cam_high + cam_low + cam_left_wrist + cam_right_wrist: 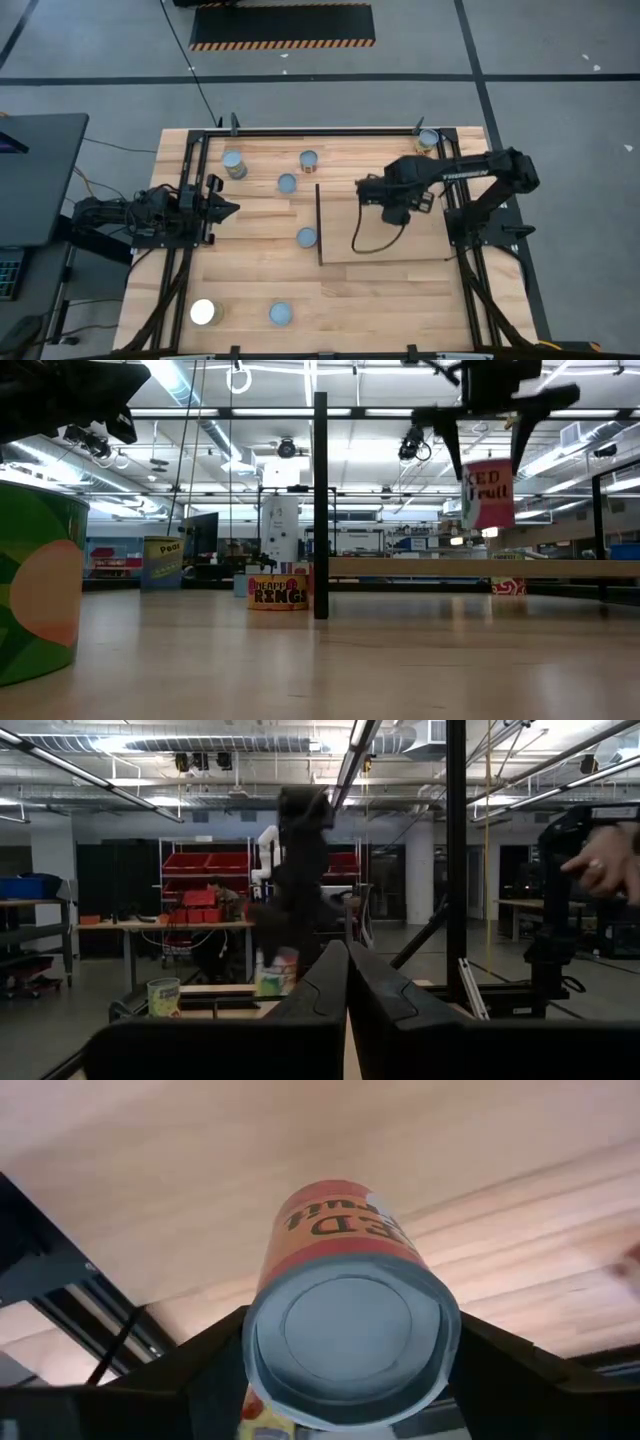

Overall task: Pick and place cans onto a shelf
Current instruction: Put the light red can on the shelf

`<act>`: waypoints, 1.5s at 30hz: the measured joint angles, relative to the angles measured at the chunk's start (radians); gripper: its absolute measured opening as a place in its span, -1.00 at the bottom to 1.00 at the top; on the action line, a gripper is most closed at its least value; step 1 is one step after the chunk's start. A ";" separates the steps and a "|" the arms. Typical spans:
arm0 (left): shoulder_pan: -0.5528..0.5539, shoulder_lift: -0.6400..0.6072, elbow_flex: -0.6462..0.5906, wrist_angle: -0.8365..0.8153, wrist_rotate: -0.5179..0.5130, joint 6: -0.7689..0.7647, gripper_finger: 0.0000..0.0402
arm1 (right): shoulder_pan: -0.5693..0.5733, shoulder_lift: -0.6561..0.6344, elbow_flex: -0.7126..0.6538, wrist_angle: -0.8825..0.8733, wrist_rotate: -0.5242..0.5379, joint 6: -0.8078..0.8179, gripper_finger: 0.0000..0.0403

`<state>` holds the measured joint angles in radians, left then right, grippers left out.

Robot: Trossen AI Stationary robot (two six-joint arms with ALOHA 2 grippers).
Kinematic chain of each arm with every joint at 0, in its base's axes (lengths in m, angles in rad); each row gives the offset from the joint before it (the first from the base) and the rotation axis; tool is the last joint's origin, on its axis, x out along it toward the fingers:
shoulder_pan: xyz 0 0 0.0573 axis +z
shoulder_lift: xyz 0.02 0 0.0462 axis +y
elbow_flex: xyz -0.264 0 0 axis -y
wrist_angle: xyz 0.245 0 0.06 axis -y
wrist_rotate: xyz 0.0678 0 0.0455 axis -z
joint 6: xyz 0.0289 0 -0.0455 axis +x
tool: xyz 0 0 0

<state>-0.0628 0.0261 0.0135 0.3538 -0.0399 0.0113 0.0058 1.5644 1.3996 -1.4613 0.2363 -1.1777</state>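
My right gripper [350,1370] grips a can [345,1295] upright, straight above the shelf [400,240], near its far edge.

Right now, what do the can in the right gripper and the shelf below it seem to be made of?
Held can: apparently metal, with a dull silvery ribbed end and a printed red-orange label, paper or film. Shelf: smooth pale wood panel, faint grain, matte; solid or veneer unclear.

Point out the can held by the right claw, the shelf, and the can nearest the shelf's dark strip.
Held can [345,1325]: right wrist view, its silvery end.
Shelf [400,245]: high view, bare pale panel.
Can beside the strip [306,237]: high view, its top.
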 joint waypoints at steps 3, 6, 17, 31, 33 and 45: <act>0.000 0.000 0.000 0.000 0.000 0.000 -0.94 | -0.030 -0.040 -0.084 0.037 -0.052 0.004 0.44; 0.000 0.000 0.000 0.000 0.000 0.000 -0.94 | -0.018 -0.078 -0.125 0.072 -0.055 -0.006 0.44; 0.000 0.000 0.000 0.000 0.000 0.000 -0.94 | 0.006 -0.019 -0.130 0.178 -0.069 -0.148 0.45; 0.000 0.000 0.000 0.000 0.000 0.000 -0.94 | 0.063 -0.012 -0.130 0.389 -0.044 -0.184 0.45; 0.000 0.000 0.000 0.000 0.000 0.000 -0.94 | 0.058 -0.012 -0.130 0.451 -0.049 -0.194 0.45; 0.000 0.000 0.000 0.000 0.000 0.000 -0.94 | 0.009 -0.011 -0.130 0.718 -0.117 -0.185 0.45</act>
<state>-0.0631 0.0261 0.0135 0.3541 -0.0399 0.0113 0.0151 1.5532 1.2697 -0.7437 0.1193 -1.3625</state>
